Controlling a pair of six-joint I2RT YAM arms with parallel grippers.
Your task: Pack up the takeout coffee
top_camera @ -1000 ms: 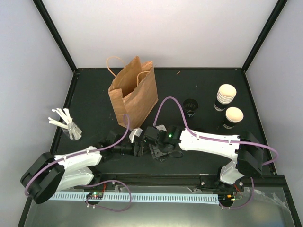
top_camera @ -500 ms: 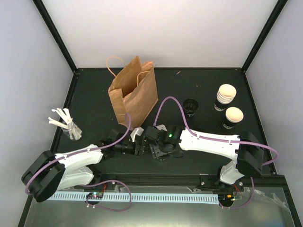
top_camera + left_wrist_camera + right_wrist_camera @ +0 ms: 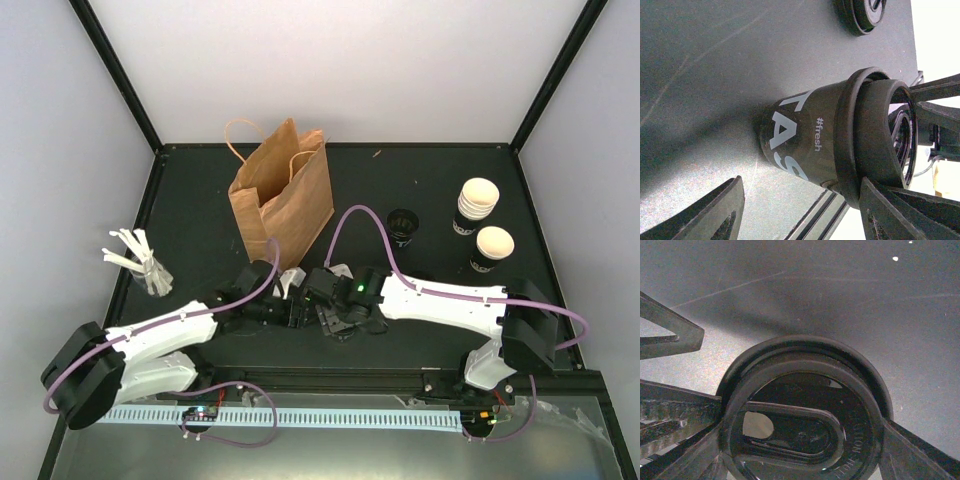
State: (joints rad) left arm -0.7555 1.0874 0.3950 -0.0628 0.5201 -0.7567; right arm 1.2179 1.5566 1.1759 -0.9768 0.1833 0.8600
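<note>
One cup (image 3: 800, 145) stands mid-frame, lid (image 3: 800, 405) on. Right gripper (image 3: 800, 435) clamps the lid; left gripper (image 3: 800, 182) sits open beside the cup.

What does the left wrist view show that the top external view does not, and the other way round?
Only the left wrist: the black paper cup with white print, capped by a black plastic lid. Only the top: the brown paper bag, the stack of cream-lined cups, the white stirrers. Both: the dark table and the open left claw.
</note>
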